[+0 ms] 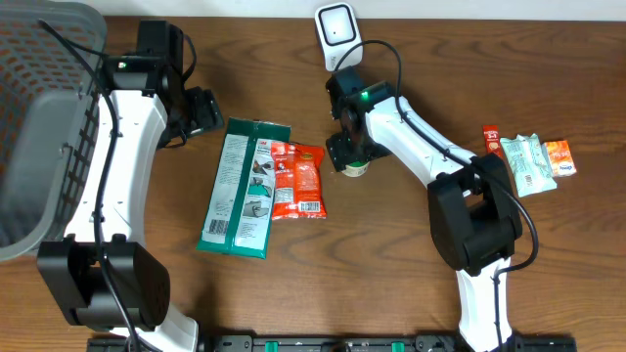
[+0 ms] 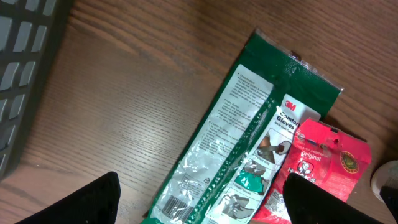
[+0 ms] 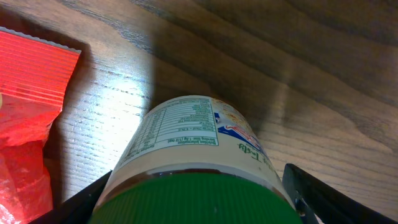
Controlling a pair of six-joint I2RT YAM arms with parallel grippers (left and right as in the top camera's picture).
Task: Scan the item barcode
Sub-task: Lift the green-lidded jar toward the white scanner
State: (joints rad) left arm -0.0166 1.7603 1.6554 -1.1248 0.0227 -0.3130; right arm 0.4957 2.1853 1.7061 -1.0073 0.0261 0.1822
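Note:
A jar with a green lid and a white printed label stands upright on the wooden table, just right of a red packet. My right gripper straddles the jar at the lid end. Its left finger is against the jar's side, and a thin gap shows at the right finger. In the overhead view the jar peeks out under that gripper. A white scanner stands at the table's back edge, right behind it. My left gripper hangs open over a green glove packet, holding nothing.
The green packet and the red packet lie side by side mid-table. A grey basket fills the left edge. Several small snack packs lie at the right, beyond my right arm's elbow.

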